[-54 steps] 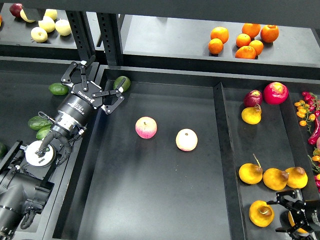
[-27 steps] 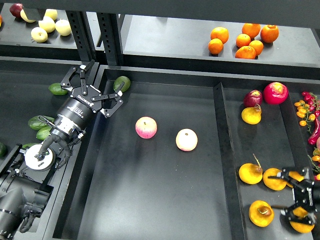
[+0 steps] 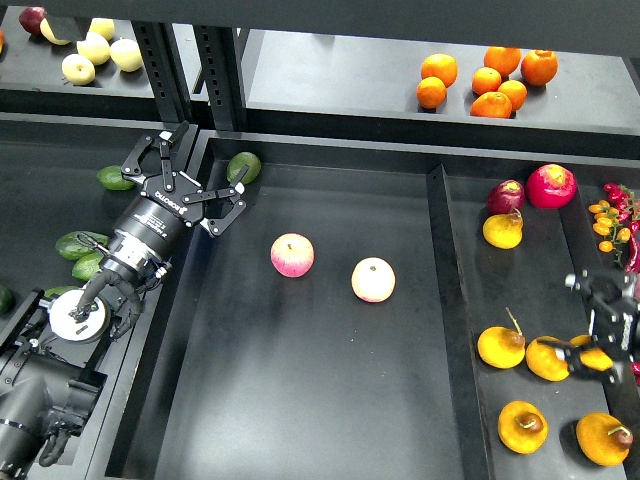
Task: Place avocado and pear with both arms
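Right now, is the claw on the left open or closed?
Open. The left claw has its black fingers spread wide with nothing between them, near a dark avocado.

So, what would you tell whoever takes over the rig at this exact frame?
Left pincer: open, empty, beside the avocado in the centre tray's far-left corner.
Right pincer: blurred over the row of pears in the right compartment; open or shut, I cannot tell.
The pear with the brown patch lies nearer.
Done: pear set down in the right compartment.
Left: draw the right arm back.
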